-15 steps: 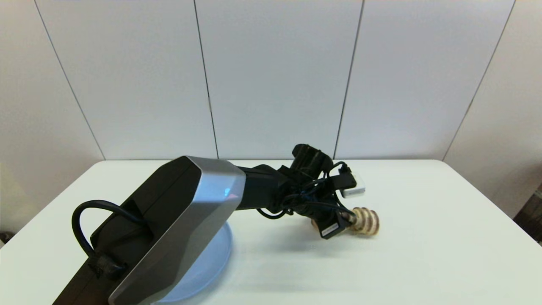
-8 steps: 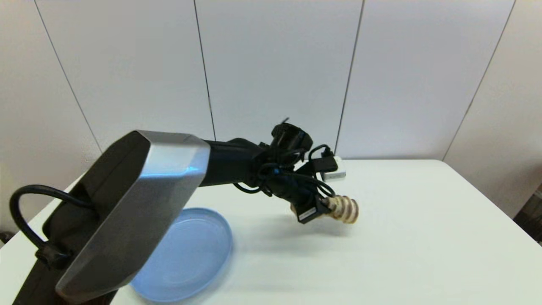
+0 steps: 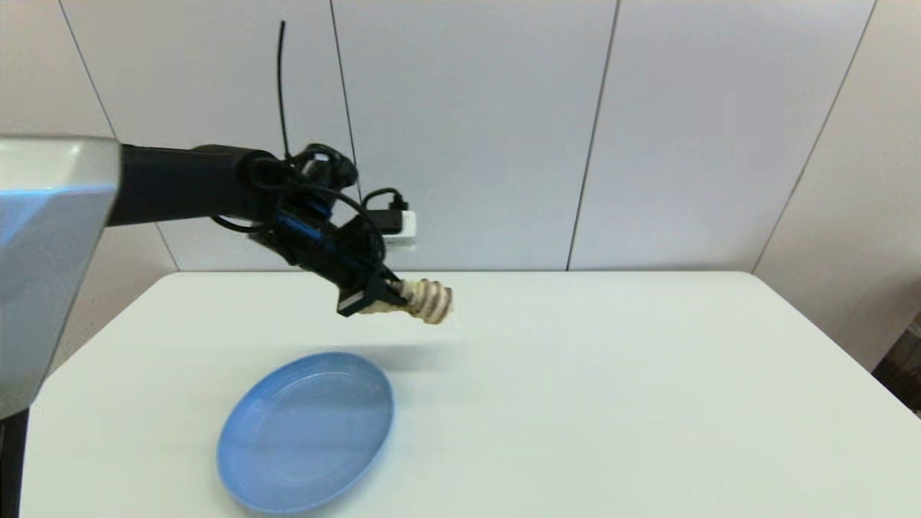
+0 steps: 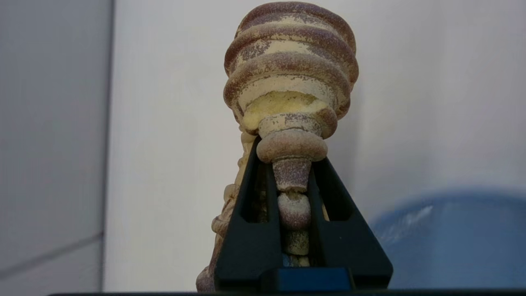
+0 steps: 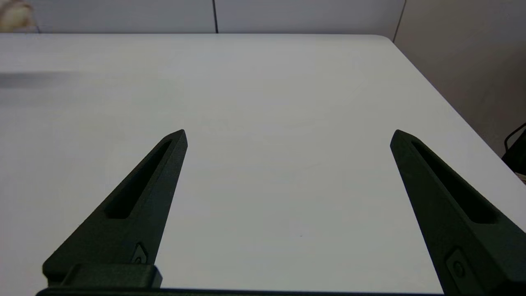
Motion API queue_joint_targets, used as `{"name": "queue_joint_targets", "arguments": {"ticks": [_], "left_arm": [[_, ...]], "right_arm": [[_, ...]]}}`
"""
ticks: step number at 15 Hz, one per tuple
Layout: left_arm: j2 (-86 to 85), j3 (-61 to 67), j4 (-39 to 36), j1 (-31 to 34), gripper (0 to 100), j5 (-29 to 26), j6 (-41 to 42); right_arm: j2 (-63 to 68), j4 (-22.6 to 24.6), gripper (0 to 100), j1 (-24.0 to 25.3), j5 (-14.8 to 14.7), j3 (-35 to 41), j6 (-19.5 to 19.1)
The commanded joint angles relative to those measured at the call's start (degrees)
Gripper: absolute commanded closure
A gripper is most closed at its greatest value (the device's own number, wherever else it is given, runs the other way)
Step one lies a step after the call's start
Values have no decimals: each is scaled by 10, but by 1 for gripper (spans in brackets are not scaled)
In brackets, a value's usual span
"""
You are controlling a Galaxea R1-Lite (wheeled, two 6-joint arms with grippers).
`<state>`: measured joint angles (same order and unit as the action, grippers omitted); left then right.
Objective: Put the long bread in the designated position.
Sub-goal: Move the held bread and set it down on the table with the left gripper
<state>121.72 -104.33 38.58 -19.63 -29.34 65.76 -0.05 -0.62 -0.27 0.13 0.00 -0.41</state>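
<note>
The long bread (image 3: 427, 300) juts from the left hand (image 3: 394, 295), clenched on its end, above the table.

- No text, label, brand, number or sign can be read in any view.
- The small pale tag on the left end effector (image 3: 388, 296) shows no legible marks.
- The white block (image 3: 400, 229) on the left wrist is plain, as far as can be told.
</note>
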Motion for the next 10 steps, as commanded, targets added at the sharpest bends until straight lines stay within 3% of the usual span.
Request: {"name": "queue_joint_targets", "arguments": {"ticks": [1, 4, 10], "left_arm": [[-25, 6, 86, 99, 100, -46, 117], [-13, 6, 93, 137, 100, -55, 160], [52, 2, 91, 178, 100, -128, 227]], "right_arm": [[0, 0, 0, 0, 0, 0, -1], [0, 0, 0, 0, 0, 0, -1], [0, 0, 0, 0, 0, 0, -1]]}}
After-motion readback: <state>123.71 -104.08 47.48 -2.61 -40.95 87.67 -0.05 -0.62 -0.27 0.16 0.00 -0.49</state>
